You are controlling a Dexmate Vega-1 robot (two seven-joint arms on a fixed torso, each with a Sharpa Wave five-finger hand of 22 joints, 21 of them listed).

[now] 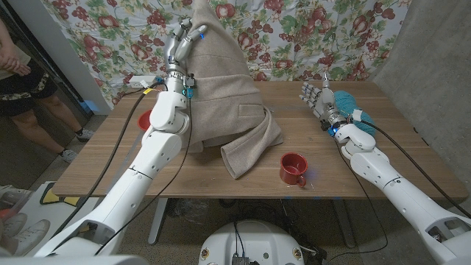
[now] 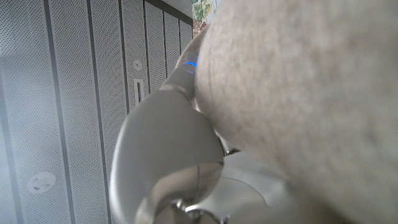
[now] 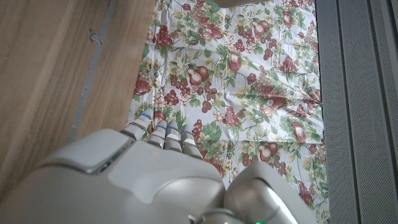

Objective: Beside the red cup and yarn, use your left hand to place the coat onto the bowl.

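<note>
A brown wooden counter (image 1: pixel 103 165) stands in front of a fruit-and-flower printed fabric backdrop (image 1: pixel 294 37). A person in dark shorts (image 1: pixel 26 88) stands at the counter's far-left side, beside a grey wall panel (image 1: pixel 62 44).

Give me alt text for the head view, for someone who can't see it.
The left hand holds a beige coat up by its top, its hem and sleeve draped on the wooden table. A red cup stands near the front edge, and the right hand stands beside teal yarn. A red object peeks out behind the left arm.
</note>
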